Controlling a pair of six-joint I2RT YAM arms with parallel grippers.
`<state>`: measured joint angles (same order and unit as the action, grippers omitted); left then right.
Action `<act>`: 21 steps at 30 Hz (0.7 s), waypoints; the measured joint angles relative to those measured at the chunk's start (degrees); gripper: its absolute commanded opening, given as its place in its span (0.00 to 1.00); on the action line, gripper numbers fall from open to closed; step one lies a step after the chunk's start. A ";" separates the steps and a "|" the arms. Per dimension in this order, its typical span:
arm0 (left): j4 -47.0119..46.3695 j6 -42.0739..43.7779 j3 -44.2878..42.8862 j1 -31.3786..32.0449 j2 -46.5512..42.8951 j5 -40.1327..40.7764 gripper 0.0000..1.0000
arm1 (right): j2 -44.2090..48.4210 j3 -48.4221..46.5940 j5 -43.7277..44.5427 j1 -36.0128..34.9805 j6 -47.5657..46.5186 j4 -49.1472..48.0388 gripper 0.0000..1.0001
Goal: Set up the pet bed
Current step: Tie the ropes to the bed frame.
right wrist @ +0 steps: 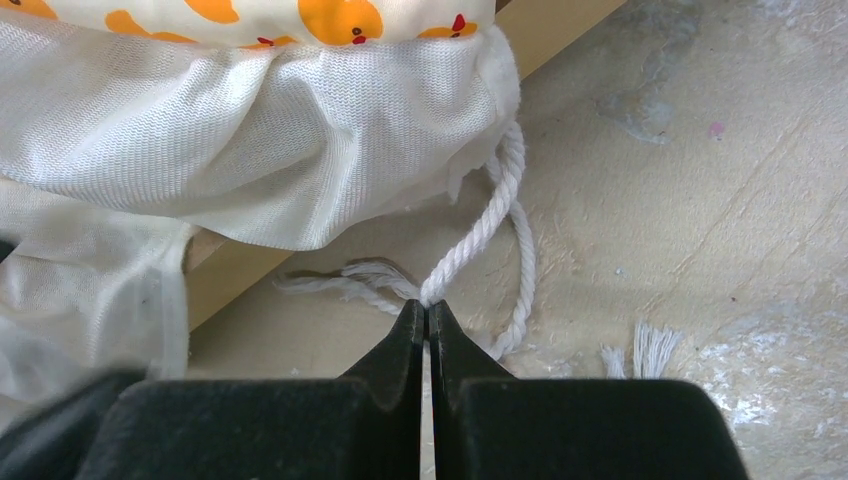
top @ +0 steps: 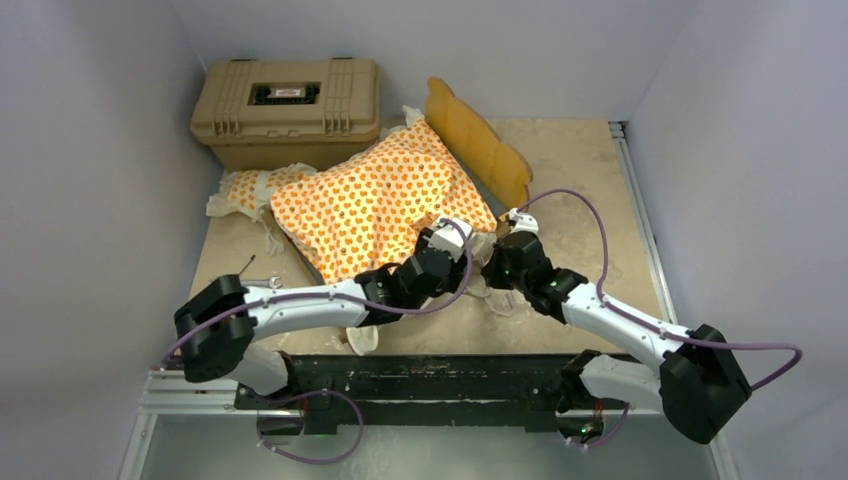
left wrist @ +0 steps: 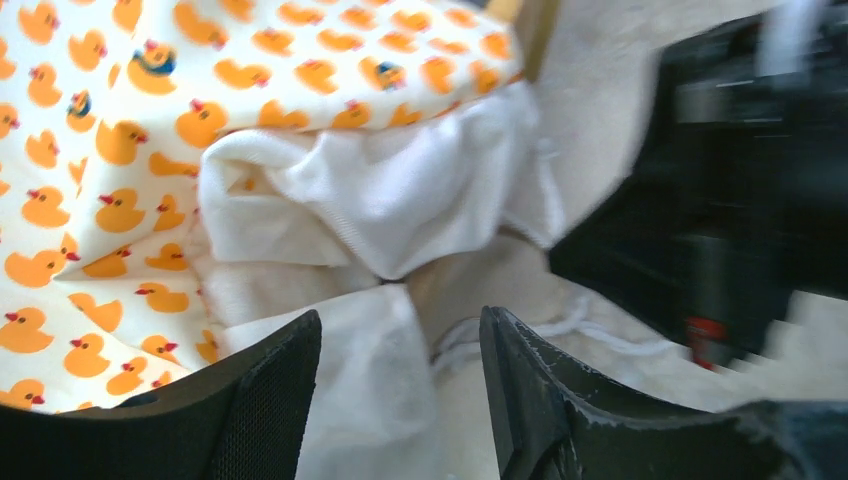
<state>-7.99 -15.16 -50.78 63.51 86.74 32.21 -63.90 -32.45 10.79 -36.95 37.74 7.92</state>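
Cushion [top: 375,205] fabric, white with orange ducks, fills the middle of the table [top: 580,180] and lies rumpled over the light-wood frame [right wrist: 240,275], whose scalloped headboard [top: 478,140] sticks up along its far right side. The small matching pillow [top: 245,188] rests at the cushion's left end, just in front of the tan case [top: 288,105] in the back left corner.

Both arms meet at the cushion's near right corner. The right gripper [right wrist: 427,305] has its fingertips pressed together on a white twisted cord [right wrist: 480,225] that runs up to the gathered ruffle [right wrist: 250,150] at the cushion's edge (a loose loop of it lies on the table beside the jaws). The left gripper [left wrist: 400,315] hovers just beside it with its jaws standing apart; a fold of the ruffle lies against one finger, not pinched.
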 measured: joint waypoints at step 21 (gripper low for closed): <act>-3.85 -6.78 2.93 6.97 10.78 -3.37 0.24 | 0.00 0.15 -1.53 1.20 -0.31 -1.51 0.00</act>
<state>-11.84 -21.93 -47.86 70.48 97.51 28.84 -63.90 -32.29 9.26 -35.75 37.43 6.42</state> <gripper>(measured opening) 0.260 0.012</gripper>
